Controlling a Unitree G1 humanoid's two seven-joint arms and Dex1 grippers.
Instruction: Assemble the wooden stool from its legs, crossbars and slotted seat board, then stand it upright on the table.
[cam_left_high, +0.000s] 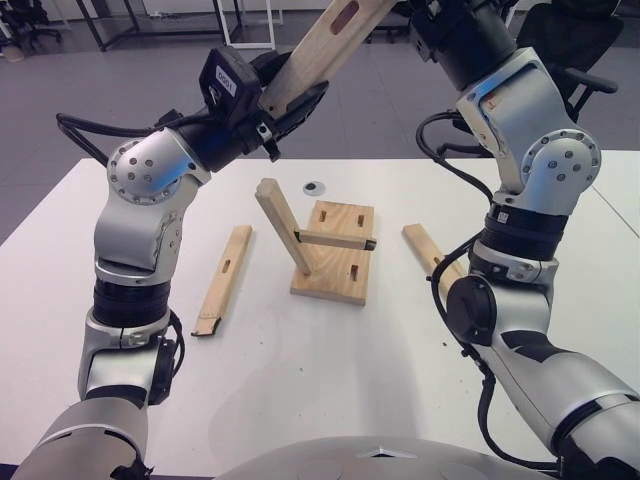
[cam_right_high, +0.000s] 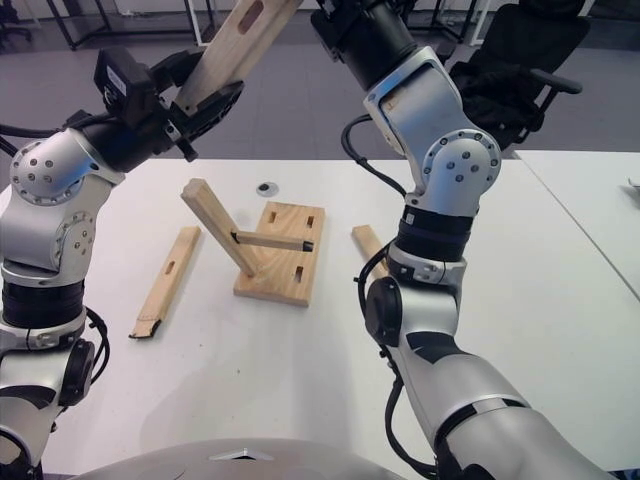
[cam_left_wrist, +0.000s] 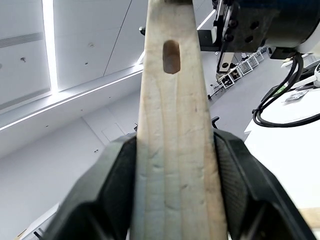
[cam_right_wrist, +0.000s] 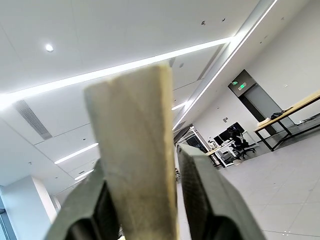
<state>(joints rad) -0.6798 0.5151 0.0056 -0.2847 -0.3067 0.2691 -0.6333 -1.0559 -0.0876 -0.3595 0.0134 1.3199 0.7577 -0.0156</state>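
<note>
Wooden leg is clamped aloft by left pincer and right pincer, likely for a regrasp, at twelve o'clock from the seat board laid flat on the counter.

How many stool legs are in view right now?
4. One raised leg in the left gripper; one tilted leg standing in the seat board; one flat leg lying to its left; one part-hidden leg to its right, behind the right arm.

A small dark disc lies on the white table; a black office chair stands behind.
</note>
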